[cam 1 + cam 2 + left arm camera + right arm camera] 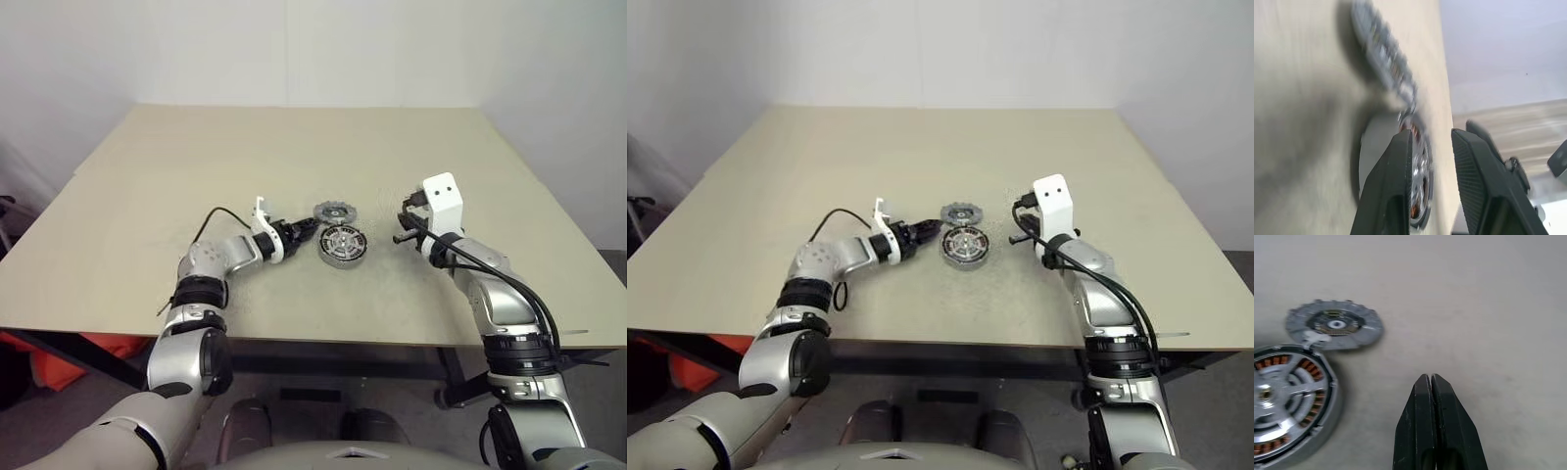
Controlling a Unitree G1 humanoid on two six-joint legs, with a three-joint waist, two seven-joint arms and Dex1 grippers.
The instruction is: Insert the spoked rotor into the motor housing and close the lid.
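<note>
Resting on the beige table, near its middle, the motor housing lies flat with its copper-brown windings visible around the rim. The spoked rotor sits inside the housing, its silver spokes lying over the windings. The lid lies open on the table just behind the housing, touching its rim on the far side, where a small tab appears to join the two.

Left gripper: positioned just beside the housing on its left, pointing toward it. Its fingers stand a moderate gap apart and hold nothing; in the left wrist view the housing rim shows just past the fingertips, whether touching cannot be told.

Right gripper: positioned to the right of the housing, apart from it, with bare table between. Its fingers are pressed fully together and hold nothing.

Clearance: the assembly sits well away from all table edges. Open surface extends on every side, widest toward the far edge and the left side. The strip of table between the housing and the near edge is narrower but unobstructed.

Markings: no brand, label or legible writing can be made out on the housing, rotor, lid or grippers.
</note>
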